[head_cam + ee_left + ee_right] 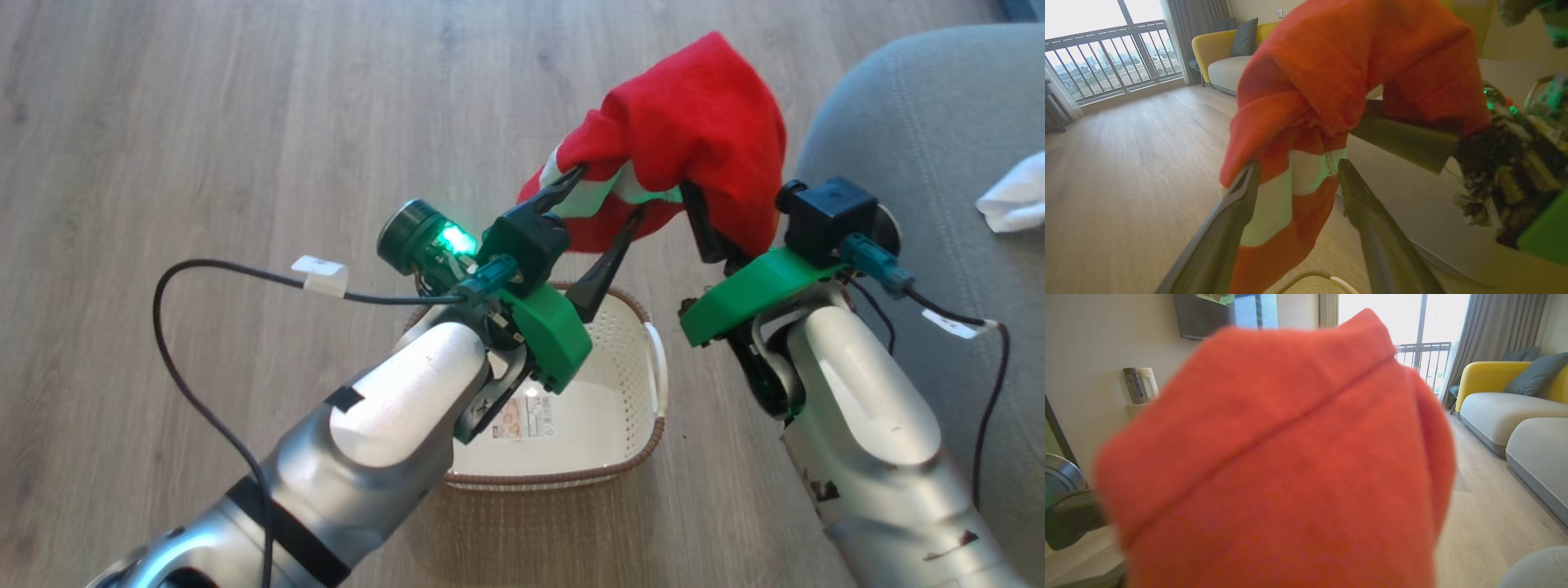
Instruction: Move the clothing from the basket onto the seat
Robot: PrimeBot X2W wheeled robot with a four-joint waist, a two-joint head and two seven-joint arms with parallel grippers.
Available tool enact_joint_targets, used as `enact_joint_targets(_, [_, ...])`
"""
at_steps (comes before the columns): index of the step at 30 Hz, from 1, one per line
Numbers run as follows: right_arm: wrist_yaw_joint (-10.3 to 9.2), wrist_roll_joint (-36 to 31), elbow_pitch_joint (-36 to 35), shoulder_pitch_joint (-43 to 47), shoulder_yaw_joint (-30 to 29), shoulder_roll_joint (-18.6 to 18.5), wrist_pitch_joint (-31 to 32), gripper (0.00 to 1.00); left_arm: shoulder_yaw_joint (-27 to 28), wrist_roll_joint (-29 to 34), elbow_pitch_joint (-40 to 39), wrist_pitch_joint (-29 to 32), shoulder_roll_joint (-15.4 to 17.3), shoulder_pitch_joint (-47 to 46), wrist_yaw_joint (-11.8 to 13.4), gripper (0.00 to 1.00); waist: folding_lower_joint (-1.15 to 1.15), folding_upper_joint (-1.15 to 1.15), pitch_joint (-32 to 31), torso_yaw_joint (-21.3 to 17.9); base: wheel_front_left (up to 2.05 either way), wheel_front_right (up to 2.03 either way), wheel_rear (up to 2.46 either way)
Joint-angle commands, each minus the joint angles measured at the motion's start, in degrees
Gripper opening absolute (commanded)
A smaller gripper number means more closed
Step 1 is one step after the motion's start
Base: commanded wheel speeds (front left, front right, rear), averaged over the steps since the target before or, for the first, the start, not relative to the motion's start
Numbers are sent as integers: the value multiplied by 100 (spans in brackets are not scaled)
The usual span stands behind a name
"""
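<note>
The red garment is seen held up above the basket, draped over the right gripper, whose jaws are closed on a fold of it. The left gripper is spread open. A red-and-white hem hangs between its fingers, not pinched. With only the right jaws gripping, the left jaws are best drawn back clear of that hem before anything is swung, lest cloth be snagged. The seat lies off the right jaws' outer side, with a white cloth already on it. A firm pinch is called for, and the trailing end should be carried high over the basket rim.
</note>
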Motion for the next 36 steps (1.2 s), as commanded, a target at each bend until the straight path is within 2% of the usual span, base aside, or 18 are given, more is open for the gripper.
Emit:
enact_joint_targets(1, [-1,-65,-286,-39,-23,100,-38,0,183,18,-72,-78,107,-228,5,100,0,0,20,-118,0,0,0])
enact_joint_targets(6, [-1,-96,-442,36,-206,100,-38,0,240,4,56,-125,168,-186,-38,100,0,0,43,-457,0,0,0])
enact_joint_targets(12, [-1,-84,-657,139,-304,100,-38,0,344,34,192,-163,291,-64,-114,100,0,0,50,-1072,0,0,0])
enact_joint_targets(18, [-1,-82,-883,293,-356,100,-38,0,507,46,167,-172,372,157,-306,100,0,0,43,-1741,0,0,0])
enact_joint_targets(20, [-1,-88,-910,320,-380,100,-38,0,539,44,145,-172,373,203,-359,100,0,0,44,-1836,0,0,0])
enact_joint_targets(22, [-1,-70,-985,394,-415,100,-38,0,660,65,79,-173,404,317,-488,100,0,0,44,-2169,0,0,0])
enact_joint_targets(23, [-1,-70,-985,394,-415,100,-38,0,660,65,79,-173,404,317,-488,100,0,0,44,-2169,0,0,0])
enact_joint_targets(31, [-1,-129,-1149,618,-525,100,-38,0,902,109,27,-174,394,557,-773,100,0,0,-16,-2977,0,0,0])
enact_joint_targets(36, [-1,-249,-1409,849,-912,101,-38,0,851,212,95,-174,259,480,-954,100,0,0,78,-3082,0,0,0])
